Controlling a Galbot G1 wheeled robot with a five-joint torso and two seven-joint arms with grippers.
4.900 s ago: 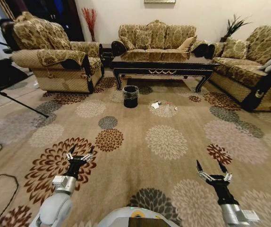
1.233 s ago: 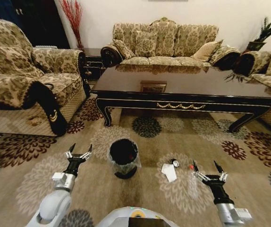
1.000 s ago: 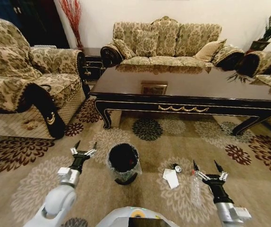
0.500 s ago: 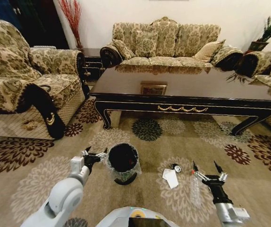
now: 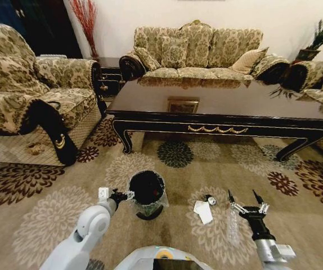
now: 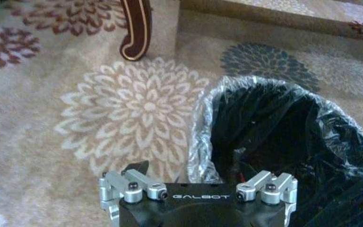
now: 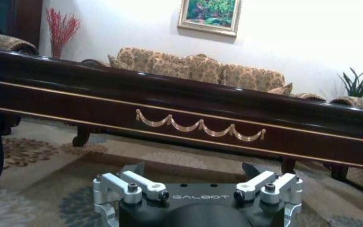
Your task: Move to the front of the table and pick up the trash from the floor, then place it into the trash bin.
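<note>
At the lower middle of the head view, the small round black trash bin with a clear plastic liner (image 5: 147, 191) stands on the tan carpet floor with big flower medallions (image 5: 54, 216). The left gripper (image 5: 121, 196) sits just beside the bin's rim, at lower left of centre, and its fingers are spread wide, holding nothing. The right gripper (image 5: 244, 201) is at lower right, fingers spread wide, holding nothing. Just beside it, towards the centre, lies the clear plastic bottle (image 5: 231, 220), almost under the fingertips. The white folded paper piece (image 5: 203, 210) and the tiny round black-and-white object (image 5: 210, 199) lie between bottle and bin. The long glossy dark-brown wooden coffee table (image 5: 218, 104) fills the middle of the frame, so the robot is already in front of it.

Left wrist view: the bin with its liner (image 6: 276, 137) takes the right half and the carpet (image 6: 125, 109) the left. The gripper is open.

Right wrist view: the camera looks level at the table apron w/ gold ornament (image 7: 200, 126), not down at the trash.

My judgement: the step in hand is the left gripper grasping the bin's rim. For a later pick of the bottle, the wrist should tilt down so the fingers point at the carpet. It is better to close across the bottle's narrow width, near its middle, because clear plastic is light and may roll or slip. Care is also needed that the left arm does not tip the light bin.
</note>
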